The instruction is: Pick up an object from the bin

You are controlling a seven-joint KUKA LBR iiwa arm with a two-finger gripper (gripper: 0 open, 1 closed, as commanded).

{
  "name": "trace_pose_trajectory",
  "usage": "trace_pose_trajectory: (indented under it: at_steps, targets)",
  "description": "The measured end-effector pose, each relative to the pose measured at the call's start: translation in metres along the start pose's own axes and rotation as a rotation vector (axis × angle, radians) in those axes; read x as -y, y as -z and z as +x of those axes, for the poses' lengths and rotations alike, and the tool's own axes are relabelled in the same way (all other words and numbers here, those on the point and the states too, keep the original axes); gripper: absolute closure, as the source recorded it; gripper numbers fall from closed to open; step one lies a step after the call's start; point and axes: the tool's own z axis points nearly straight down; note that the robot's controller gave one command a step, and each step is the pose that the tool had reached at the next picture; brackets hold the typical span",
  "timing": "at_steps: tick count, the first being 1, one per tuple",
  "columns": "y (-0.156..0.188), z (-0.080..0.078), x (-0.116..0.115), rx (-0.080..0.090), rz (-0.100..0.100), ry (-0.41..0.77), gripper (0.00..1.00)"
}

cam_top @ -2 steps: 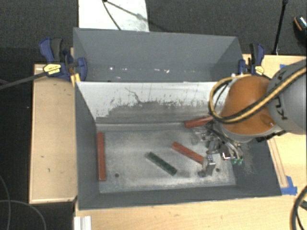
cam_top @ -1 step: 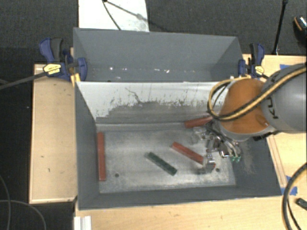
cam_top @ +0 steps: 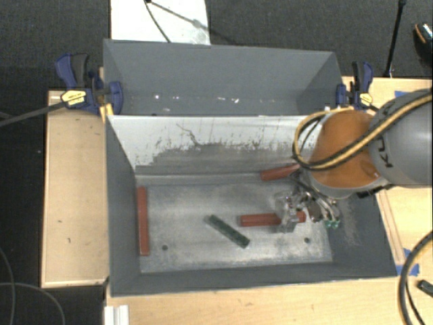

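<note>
The pincer (cam_top: 292, 221) sits low over the right of the bin (cam_top: 122, 202) floor, at the right end of a short red-brown bar (cam_top: 257, 219). Whether it is clenched or released cannot be told. A dark green bar (cam_top: 228, 231) lies tilted just left of that. A second red-brown bar (cam_top: 276, 174) rests by the back wall and a long red-brown bar (cam_top: 142, 220) along the left wall.

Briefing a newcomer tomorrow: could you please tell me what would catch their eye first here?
The arm's big orange wrist cover over the right of the bin, reaching down at the right end of a short red bar. Then a dark green bar mid-floor and a long red bar along the left wall.
</note>
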Motion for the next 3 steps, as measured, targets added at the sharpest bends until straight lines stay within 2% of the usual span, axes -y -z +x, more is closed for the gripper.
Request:
trace_pose_trajectory:
  at_steps: [1,2,3]
  targets:
    - [0.000,0.000,0.000,0.000,0.000,0.000,0.00]
    - [0.000,0.000,0.000,0.000,0.000,0.001,1.00]
    - [0.167,0.016,0.023,0.005,0.002,0.334,1.00]
